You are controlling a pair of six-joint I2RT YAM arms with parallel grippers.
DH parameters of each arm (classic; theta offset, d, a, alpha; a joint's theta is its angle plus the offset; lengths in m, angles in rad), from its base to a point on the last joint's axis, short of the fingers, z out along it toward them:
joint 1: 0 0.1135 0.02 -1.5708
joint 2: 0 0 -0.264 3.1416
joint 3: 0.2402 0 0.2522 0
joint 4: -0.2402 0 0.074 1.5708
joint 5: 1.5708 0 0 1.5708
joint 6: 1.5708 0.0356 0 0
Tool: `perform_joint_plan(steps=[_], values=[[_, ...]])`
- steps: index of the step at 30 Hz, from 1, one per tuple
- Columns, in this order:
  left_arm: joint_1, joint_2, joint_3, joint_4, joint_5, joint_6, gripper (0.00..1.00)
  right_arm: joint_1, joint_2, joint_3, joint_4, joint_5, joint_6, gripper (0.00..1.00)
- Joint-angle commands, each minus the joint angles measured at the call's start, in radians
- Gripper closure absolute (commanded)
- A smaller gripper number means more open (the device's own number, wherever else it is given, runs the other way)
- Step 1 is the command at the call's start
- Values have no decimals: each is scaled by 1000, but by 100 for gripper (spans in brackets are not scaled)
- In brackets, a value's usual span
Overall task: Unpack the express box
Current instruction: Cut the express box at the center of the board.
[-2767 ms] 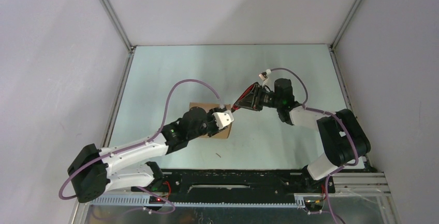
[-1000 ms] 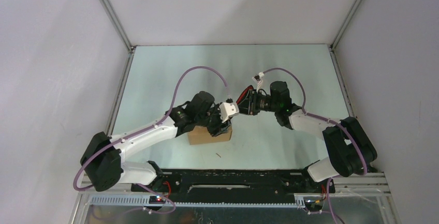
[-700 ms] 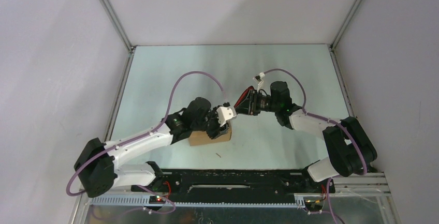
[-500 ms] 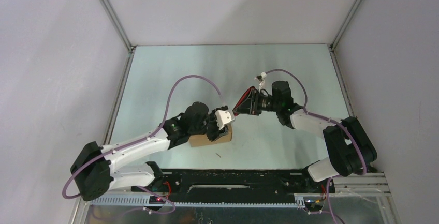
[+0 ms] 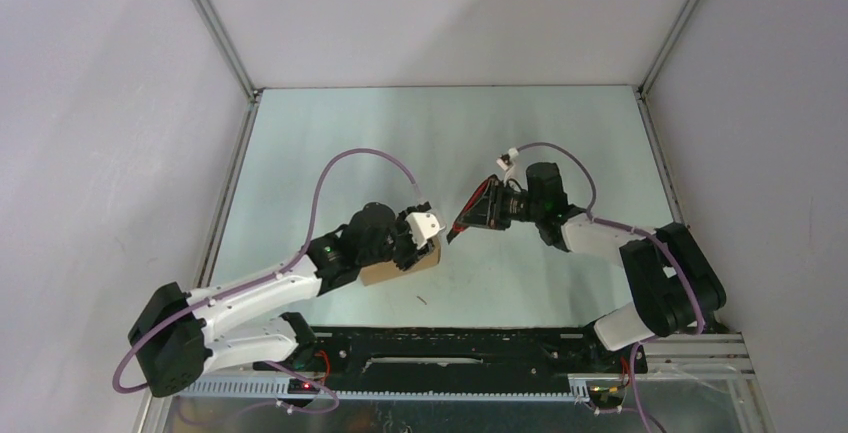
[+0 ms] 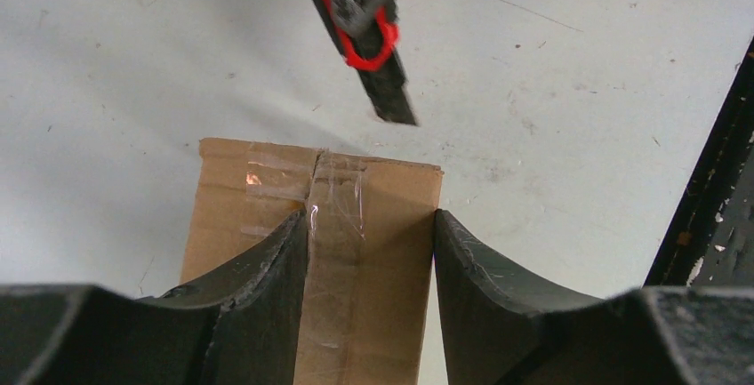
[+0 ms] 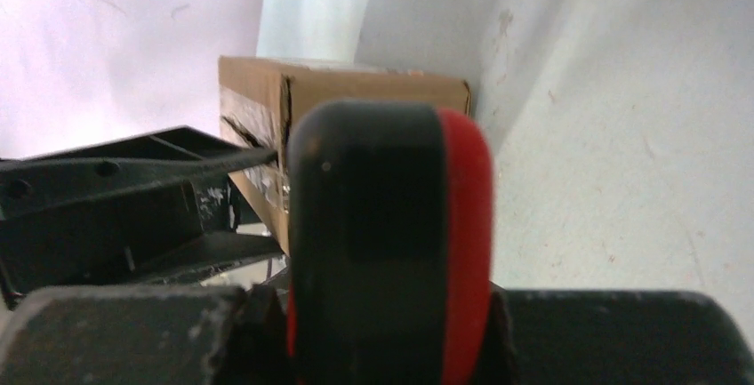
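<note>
While the left gripper (image 6: 369, 220) is clamped on the box (image 6: 391, 189), one finger on each side, the box sits tilted near the front middle of the table (image 5: 400, 133). Clear tape (image 6: 336, 194) runs down its top. The right gripper (image 5: 478, 211) squeezes a red and black knife (image 7: 387, 225). The knife's tip hangs close to the box's far edge, with a small gap between them.

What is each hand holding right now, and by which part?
The left hand grips the box close to its far end, straddling the tape. The right hand holds the knife by its handle, tip toward the box.
</note>
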Motion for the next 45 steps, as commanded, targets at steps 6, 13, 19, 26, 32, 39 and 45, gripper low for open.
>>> perform_joint_plan(steps=[6,13,19,26,32,39,45], values=[[-9,-53,-35,88,0,-8,100,-12,-42,-47,106,38,81,100],[-44,-62,-24,94,-14,36,100,-14,-172,-126,277,166,243,100],[-55,-48,-10,92,-12,47,100,37,-158,-127,366,211,286,100],[-60,-40,-8,102,-17,46,100,67,-112,-123,415,206,290,100],[-62,-43,-7,109,-23,46,100,81,-88,-116,377,216,263,100],[-62,-44,-8,114,-31,46,100,94,-49,-116,386,200,264,100],[-63,-45,-18,133,-61,50,100,98,-49,-117,373,176,255,100]])
